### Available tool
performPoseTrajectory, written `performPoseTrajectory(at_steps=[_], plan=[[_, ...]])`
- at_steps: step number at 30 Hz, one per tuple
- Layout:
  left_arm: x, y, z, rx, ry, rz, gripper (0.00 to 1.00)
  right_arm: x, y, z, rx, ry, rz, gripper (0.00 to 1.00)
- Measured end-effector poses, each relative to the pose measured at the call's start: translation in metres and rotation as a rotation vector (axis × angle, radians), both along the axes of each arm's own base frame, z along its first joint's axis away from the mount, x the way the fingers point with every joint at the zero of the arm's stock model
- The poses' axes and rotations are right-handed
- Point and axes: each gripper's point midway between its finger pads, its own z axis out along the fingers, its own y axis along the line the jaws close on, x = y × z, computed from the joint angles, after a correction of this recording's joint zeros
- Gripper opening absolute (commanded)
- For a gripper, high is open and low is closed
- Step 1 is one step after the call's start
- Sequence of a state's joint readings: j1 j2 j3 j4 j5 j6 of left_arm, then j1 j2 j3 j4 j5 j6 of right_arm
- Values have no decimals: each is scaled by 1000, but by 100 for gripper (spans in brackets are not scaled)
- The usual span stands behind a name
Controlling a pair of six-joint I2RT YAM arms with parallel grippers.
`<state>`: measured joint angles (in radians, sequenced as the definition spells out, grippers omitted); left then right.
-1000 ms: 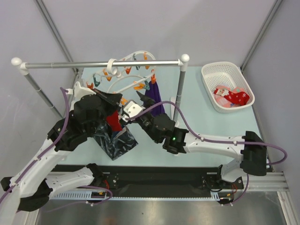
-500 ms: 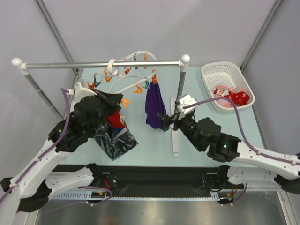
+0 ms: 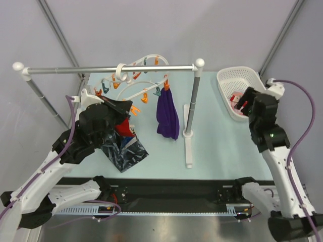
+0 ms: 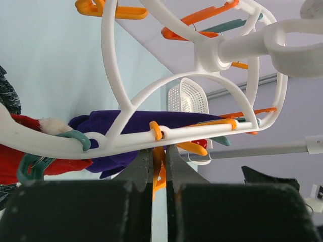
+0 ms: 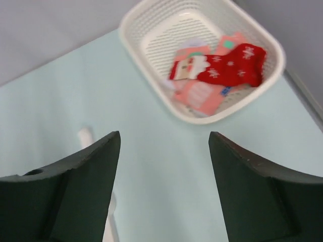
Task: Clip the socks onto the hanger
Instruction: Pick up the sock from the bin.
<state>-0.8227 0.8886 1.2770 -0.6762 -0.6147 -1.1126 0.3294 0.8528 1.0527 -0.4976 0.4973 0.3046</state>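
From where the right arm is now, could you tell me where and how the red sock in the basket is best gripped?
The red sock lies on top of the pink socks, and the raised walls of the white basket would block a sideways approach. So it is probably best pinched at its red foot end, coming straight down with the open right gripper.
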Motion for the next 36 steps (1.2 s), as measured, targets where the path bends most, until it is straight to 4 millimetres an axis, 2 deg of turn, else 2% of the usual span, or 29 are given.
performPoseTrajectory(at_steps=[2,5,8,12,14,17,22,27,32,33,36], plan=[[0,0,0,0,-1,0,0,14,-38,-9,56,37,-105,75],[-1,1,1,4,-3,-2,0,35,-80,-36,149,108,-197,76],[-2,2,1,3,-4,-2,0,58,-111,-71,221,193,-266,75],[-2,2,1,1,-6,-3,0,94,-138,-114,298,289,-310,72],[-3,1,1,-3,-7,-10,0,108,-147,-129,319,319,-322,71],[-3,-1,0,-8,-8,-19,0,125,-160,-138,322,329,-347,71],[-4,-4,1,-17,-11,-34,0,142,-176,-152,319,331,-364,70],[-5,-5,1,-21,-10,-45,0,163,-191,-190,328,394,-383,66],[-5,-7,0,-24,-11,-52,0,173,-193,-228,345,471,-385,59],[-4,-8,0,-25,-12,-53,0,176,-194,-231,347,479,-385,59],[-4,-10,0,-28,-13,-58,0,181,-191,-231,317,494,-382,75]])
